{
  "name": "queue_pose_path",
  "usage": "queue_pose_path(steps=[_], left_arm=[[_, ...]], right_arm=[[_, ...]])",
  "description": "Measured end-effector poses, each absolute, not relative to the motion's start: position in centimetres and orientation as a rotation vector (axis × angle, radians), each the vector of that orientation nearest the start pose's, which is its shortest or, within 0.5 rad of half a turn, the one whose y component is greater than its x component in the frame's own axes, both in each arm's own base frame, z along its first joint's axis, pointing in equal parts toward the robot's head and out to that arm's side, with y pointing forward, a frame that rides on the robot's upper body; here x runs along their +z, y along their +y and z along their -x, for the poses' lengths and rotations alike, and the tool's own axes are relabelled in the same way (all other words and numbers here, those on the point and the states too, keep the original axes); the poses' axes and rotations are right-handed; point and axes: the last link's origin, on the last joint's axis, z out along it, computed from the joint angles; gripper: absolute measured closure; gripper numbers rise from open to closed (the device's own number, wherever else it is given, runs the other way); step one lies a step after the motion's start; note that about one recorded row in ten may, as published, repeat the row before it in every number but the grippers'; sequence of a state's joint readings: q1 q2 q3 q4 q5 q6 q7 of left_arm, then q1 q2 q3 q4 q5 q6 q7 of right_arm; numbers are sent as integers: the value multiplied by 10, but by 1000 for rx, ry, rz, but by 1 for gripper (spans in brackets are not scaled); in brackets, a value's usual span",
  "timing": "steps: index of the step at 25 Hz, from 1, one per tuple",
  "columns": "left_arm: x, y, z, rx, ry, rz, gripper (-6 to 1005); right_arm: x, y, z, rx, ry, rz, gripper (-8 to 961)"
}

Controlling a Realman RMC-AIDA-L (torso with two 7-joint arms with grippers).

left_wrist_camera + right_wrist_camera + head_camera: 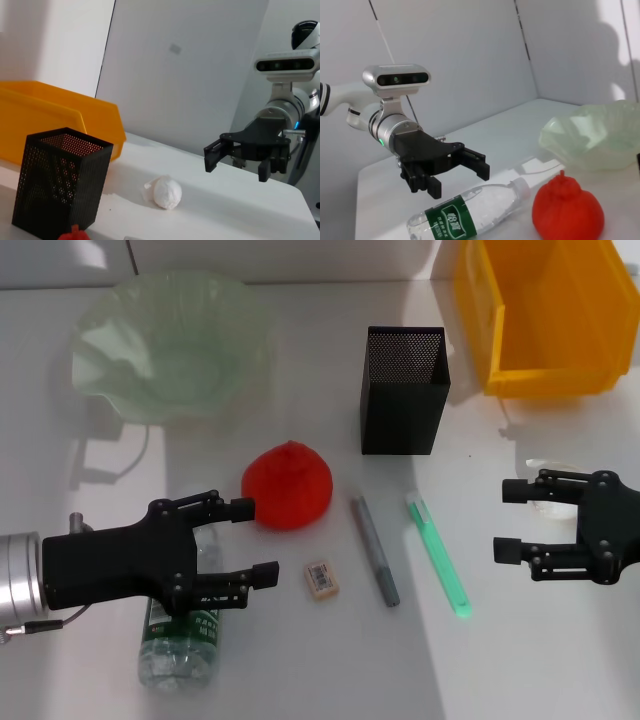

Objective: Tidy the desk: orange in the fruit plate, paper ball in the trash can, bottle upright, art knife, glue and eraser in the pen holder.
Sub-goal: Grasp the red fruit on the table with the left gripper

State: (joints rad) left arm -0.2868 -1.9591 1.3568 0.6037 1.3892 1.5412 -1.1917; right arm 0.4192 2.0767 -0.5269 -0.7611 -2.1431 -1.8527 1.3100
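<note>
1. The clear plastic bottle with the dark green label (182,635) lay on its side on the white worktop (500,660), partly under the left end effector (248,541). Being round, it would probably have rolled away if one finger had struck it first.
2. The bright red-orange fruit (288,485) sat just beside the left end effector's upper finger and close to the bottle's cap end. A careless sweep could have knocked it toward the small tan eraser with the barcode label (321,577).
3. The crumpled white paper ball (166,192) lay beneath the right end effector (511,521) and was nearly hidden in the head view, so a descent might have missed it or flicked it off the edge.
4. The left end effector hovered above the bottle, released, with its fingers spread and pointing toward the orange.
5. The right end effector hung near the yellow rectangular trash bin (545,315), also released and grasping nothing, with its fingers aimed inward.
6. The pale-green ruffled glass bowl (170,340) and the black mesh pen holder (403,390) stood far back and held none of the task's items.
</note>
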Motion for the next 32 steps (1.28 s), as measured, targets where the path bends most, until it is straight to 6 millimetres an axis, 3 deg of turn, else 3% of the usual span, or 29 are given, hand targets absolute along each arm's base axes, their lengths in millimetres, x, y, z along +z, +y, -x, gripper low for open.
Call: queue_pose_path(steps=[19, 26, 32], left_arm=[[-15, 261, 286, -842, -508, 2817, 167], [-19, 278, 274, -896, -435, 2695, 171], [-35, 304, 265, -820, -435, 2627, 175]], right_arm=[[26, 279, -283, 758, 576, 2825, 167], [28, 272, -289, 763, 602, 2811, 167], [30, 266, -296, 755, 623, 2796, 167]])
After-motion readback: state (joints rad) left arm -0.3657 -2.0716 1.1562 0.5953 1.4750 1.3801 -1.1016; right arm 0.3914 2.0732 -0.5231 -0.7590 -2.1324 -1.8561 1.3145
